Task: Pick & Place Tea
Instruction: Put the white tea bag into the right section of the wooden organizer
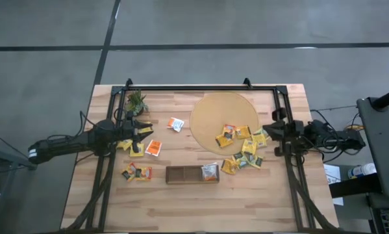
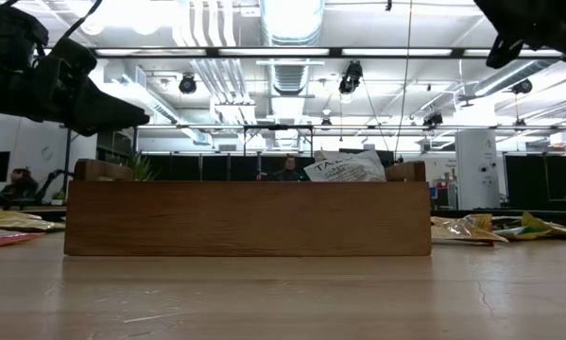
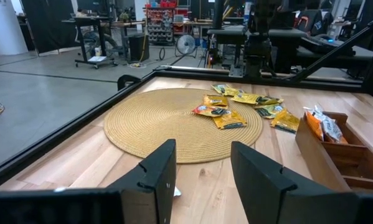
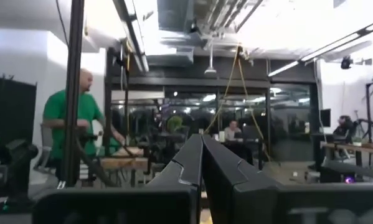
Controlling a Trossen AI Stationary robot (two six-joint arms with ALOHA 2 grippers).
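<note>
Tea sachets, mostly yellow, lie in a cluster (image 1: 241,142) on the right part of the round woven mat (image 1: 210,114) and spill off its near right edge (image 1: 246,160). Others lie on the wood at the left (image 1: 136,172), (image 1: 154,147), and a white-and-orange one (image 1: 176,123) lies beside the mat. One sachet (image 1: 210,171) rests in the dark oblong tray (image 1: 184,174); it also shows in the low view (image 2: 344,167). My left gripper (image 3: 202,180) is open over the table's left part with nothing between its fingers. My right gripper (image 4: 202,163) is shut at the table's right edge and points slightly up into the room.
A small green plant (image 1: 137,101) stands at the far left. A black frame (image 1: 200,88) runs along the table's far edge and down both sides. The wood near the front edge (image 1: 194,208) is bare. A person in green (image 4: 68,124) stands in the room beyond the table.
</note>
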